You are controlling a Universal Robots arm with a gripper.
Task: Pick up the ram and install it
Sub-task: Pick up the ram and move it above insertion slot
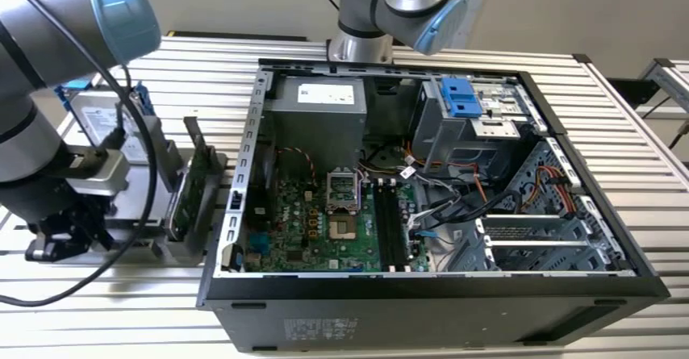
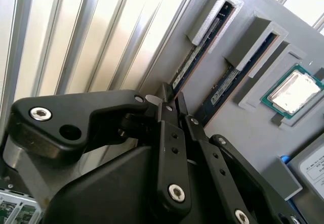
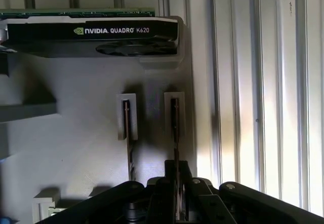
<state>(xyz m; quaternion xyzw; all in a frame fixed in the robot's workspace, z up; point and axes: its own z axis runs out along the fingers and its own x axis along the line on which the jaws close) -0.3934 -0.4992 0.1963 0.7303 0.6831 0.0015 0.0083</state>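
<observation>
The hand (image 3: pixel 176 172) is working at the grey holder (image 3: pixel 76 133) on the worktop (image 3: pixel 263 82). Its fingers (image 3: pixel 184 171) are sitting close together and appear to be clamping the ram (image 3: pixel 175 128) on both faces.

Judgement: the grip is needing to sit square on the board. Any lift should be running straight along the slot, so the edge is not binding and the second stick (image 3: pixel 127 128) is not being disturbed.

The ram is standing on edge in the slot nearest the holder's border, running straight out from between the fingers. The holder is lying at the exterior view's left, well apart from the memory slots (image 1: pixel 390 222) inside the open computer case (image 1: pixel 431 294).
</observation>
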